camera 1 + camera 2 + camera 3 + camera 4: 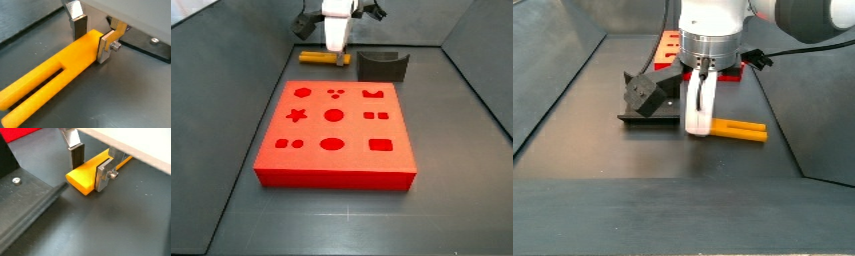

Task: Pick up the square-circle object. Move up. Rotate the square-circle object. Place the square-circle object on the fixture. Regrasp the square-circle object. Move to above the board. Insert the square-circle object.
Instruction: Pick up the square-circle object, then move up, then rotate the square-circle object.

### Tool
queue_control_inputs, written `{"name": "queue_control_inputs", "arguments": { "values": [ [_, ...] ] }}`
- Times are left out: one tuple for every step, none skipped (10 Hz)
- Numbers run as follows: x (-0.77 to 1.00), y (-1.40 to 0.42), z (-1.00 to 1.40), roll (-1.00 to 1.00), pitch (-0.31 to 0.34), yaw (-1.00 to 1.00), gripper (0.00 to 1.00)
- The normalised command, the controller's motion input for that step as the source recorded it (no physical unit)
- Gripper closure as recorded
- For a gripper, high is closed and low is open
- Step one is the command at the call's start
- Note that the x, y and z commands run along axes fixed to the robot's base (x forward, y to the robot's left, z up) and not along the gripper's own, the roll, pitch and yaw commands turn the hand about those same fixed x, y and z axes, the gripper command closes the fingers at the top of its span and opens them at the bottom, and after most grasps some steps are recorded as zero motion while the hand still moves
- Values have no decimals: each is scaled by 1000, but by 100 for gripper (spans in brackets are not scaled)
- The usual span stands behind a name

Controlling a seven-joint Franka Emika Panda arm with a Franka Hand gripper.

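The square-circle object (pixel 60 75) (pixel 83 178) is a yellow-orange bar with a slot along part of its length. It lies flat on the dark floor (pixel 318 59) (pixel 743 129). My gripper (pixel 90 42) (pixel 88 170) points straight down over one end of it (pixel 334 45) (pixel 699 120). Both finger pads rest against the bar's sides, and the gripper looks shut on it. The fixture (pixel 382 66) (pixel 647 97) stands just beside the bar. The red board (pixel 334 140) lies nearer the camera in a side view, its cut-outs unfilled.
The fixture's base plate, with a screw in it (pixel 15 180) (pixel 155 41), lies close beside the fingers in both wrist views. Dark walls (pixel 476 90) (pixel 553 80) enclose the floor on the sides.
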Motion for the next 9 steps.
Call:
{"name": "queue_control_inputs", "arguments": {
  "values": [
    [0,0,0,0,0,0,100],
    [0,0,833,0,0,0,100],
    [35,-44,825,-7,-8,33,100],
    [7,-31,724,3,10,35,100],
    [-11,-13,540,25,36,29,100],
    [-8,-9,393,40,57,20,100],
    [-5,-5,193,60,84,12,100],
    [-830,-292,833,0,0,0,100],
    [-788,-275,752,22,-22,0,100]
  ]
}}
